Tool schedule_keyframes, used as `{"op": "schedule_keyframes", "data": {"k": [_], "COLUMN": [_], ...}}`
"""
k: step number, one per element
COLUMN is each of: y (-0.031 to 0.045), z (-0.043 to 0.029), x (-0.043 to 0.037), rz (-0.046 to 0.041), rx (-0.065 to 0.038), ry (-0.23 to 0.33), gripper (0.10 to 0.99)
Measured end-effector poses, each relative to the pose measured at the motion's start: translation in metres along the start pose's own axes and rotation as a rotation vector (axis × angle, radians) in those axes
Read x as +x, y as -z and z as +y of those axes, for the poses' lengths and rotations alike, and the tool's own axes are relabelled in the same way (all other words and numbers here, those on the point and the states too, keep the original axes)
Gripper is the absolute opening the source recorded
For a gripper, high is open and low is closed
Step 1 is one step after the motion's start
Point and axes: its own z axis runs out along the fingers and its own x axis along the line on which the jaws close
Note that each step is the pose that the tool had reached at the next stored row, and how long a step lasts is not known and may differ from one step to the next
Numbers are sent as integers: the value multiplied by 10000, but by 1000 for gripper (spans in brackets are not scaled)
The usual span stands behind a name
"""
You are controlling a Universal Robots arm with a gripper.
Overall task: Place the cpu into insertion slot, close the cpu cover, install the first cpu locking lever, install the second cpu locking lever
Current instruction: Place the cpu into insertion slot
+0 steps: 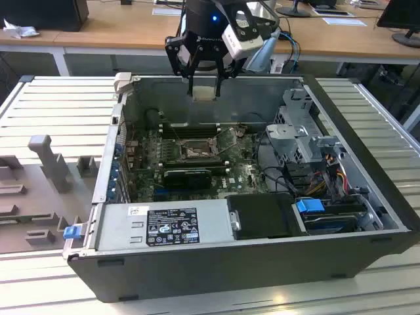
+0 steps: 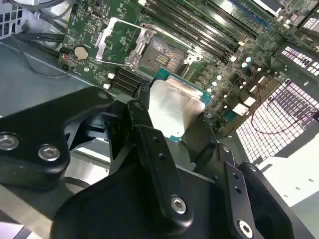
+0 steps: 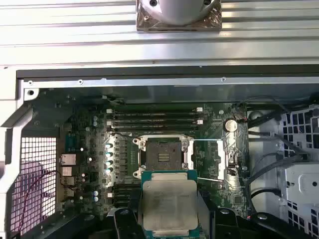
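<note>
Your open PC case [image 1: 197,269] has its motherboard [image 1: 243,177] exposed. In the exterior view, the end effector [image 1: 204,90] hangs at 12 o'clock from the insertion slot [image 1: 195,150], clamped on the cpu [image 3: 169,204]. The cpu cover [image 3: 207,142] is flipped open.

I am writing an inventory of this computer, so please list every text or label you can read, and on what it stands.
Black label on the power supply: print too small to read.
White sticker beside it: too small to read.
The cpu, held in the fingers: no legible marking on its metal top.
Green circuit board: markings too small to read.
</note>
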Motion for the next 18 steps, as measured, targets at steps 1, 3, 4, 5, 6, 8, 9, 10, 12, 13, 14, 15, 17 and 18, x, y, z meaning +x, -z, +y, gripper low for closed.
{"op": "schedule_keyframes", "data": {"k": [1, 3, 4, 5, 6, 8, 9, 10, 12, 13, 14, 15, 17, 18], "y": [0, -1, -4, -8, -12, -19, -21, -22, -25, -25, -26, -26, -26, -27], "z": [0, 0, 0, -1, -1, -4, -4, -4, -5, -5, -5, -5, -5, -5], "x": [0, 0, -1, -1, 0, 0, 0, -1, -1, -1, -1, -1, -1, -1], "rz": [-3, -78, -89, -92, -92, -92, -88, -85, -84, -84, -85, -87, -94, -112], "rx": [0, -15, -16, -16, -16, -15, -13, -13, -13, -14, -13, -12, -14, -8], "ry": [-33, -867, -995, -1023, -1025, -1028, -1028, -1028, -1027, -1028, -1034, -1049, -1125, -1310], "gripper": [533, 533, 533, 533, 533, 533, 533, 533, 533, 533, 533, 533, 533, 533]}}
